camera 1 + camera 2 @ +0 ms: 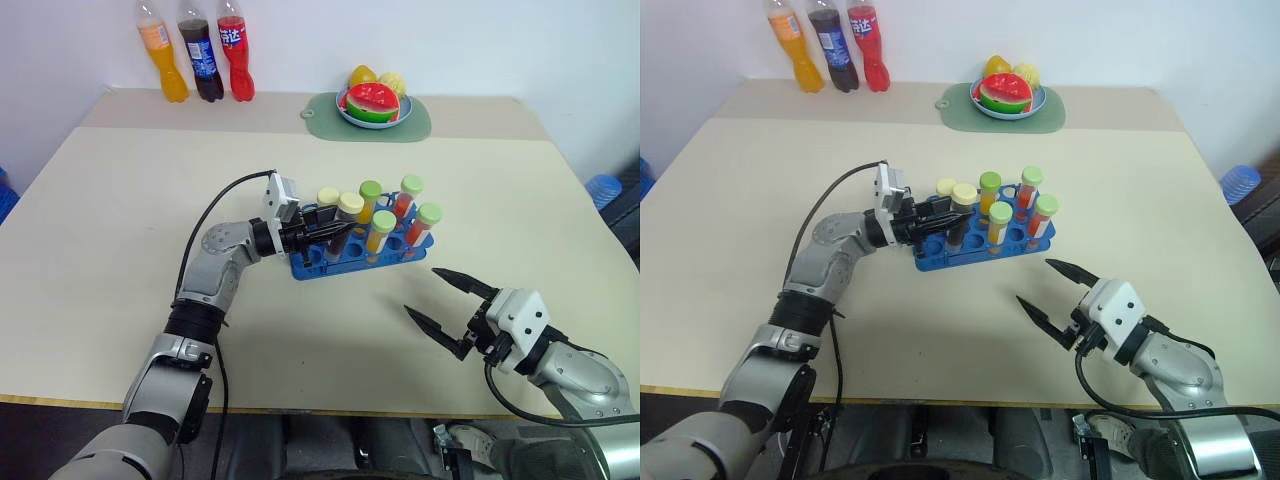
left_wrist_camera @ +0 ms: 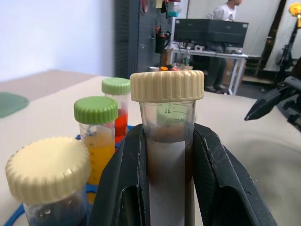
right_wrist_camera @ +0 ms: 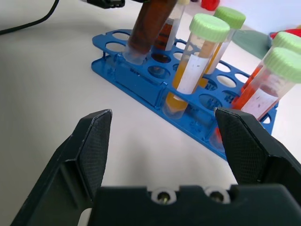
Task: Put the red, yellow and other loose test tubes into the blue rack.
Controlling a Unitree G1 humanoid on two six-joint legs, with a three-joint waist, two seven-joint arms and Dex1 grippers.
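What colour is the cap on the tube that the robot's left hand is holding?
Cream. The cap of the tube in the left hand shows best in the left wrist view.

The held test tube (image 2: 167,141) shows a graduation reading "45".

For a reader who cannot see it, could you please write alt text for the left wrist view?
The left gripper is shut on a cream-capped test tube of dark brown liquid, held upright. Beside it stand another cream-capped tube and two green-capped tubes, orange and red inside, in the blue rack.
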